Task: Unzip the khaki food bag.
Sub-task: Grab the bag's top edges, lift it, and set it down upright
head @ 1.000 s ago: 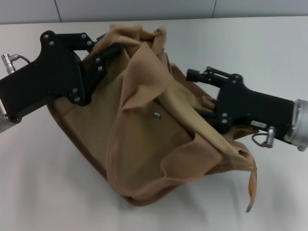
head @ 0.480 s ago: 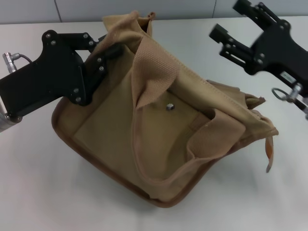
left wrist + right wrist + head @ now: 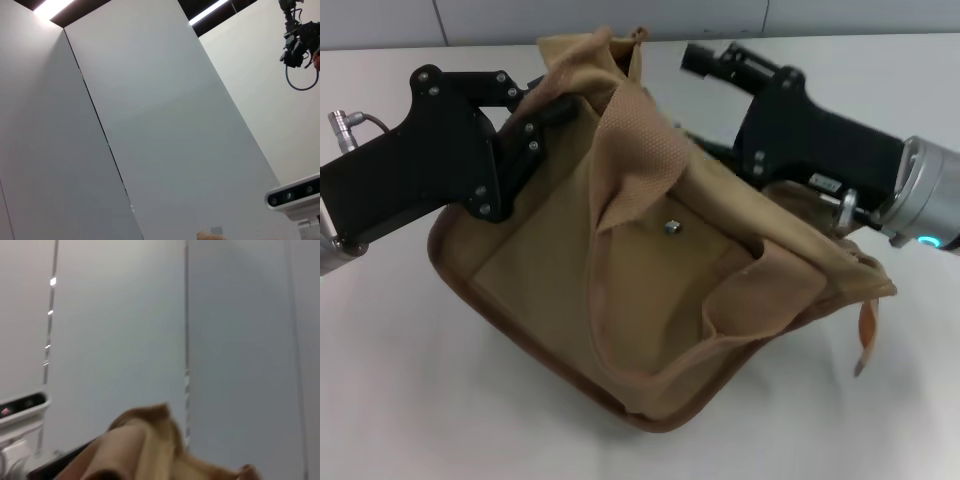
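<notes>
The khaki food bag (image 3: 620,270) lies tilted on the white table, with its front pocket and silver snap (image 3: 671,227) facing up. One wide handle (image 3: 640,150) stands up and the other (image 3: 760,290) droops at the front. My left gripper (image 3: 542,105) is shut on the bag's upper left edge. My right gripper (image 3: 705,100) is open at the bag's top back edge, with one finger (image 3: 720,62) above the fabric. A brown tab with a metal tip (image 3: 863,335) hangs at the bag's right end. Tan fabric (image 3: 145,450) fills the bottom of the right wrist view.
The white table (image 3: 410,380) stretches out around the bag. A grey wall (image 3: 620,15) runs along its far edge. The left wrist view shows wall panels (image 3: 175,125) and a white camera unit (image 3: 295,197).
My right gripper left the bag's right side, rose open into the air, then came back down to the bag's top back edge. The bag settled flatter. My left gripper held still.
</notes>
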Robot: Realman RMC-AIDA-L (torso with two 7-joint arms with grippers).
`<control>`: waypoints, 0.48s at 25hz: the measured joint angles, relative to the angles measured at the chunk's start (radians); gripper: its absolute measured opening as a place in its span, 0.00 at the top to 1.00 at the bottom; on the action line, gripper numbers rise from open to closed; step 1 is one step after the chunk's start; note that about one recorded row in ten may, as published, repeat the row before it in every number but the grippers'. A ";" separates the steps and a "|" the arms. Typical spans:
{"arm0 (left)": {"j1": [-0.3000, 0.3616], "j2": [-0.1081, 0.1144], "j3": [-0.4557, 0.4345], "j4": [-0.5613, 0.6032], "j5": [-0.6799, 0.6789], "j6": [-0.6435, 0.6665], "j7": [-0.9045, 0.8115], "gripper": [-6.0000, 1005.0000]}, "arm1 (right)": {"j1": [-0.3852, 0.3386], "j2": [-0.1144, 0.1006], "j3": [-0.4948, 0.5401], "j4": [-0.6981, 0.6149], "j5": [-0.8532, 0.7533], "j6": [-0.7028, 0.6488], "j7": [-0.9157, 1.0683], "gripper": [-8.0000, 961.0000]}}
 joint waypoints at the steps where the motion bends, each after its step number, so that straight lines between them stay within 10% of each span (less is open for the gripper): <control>1: -0.001 0.000 0.003 0.000 0.002 0.000 0.001 0.92 | 0.002 0.000 -0.007 -0.005 -0.027 0.004 0.016 0.14; 12: -0.005 0.001 0.011 0.000 0.003 -0.001 0.012 0.92 | -0.071 -0.001 0.013 -0.089 -0.198 0.014 0.094 0.14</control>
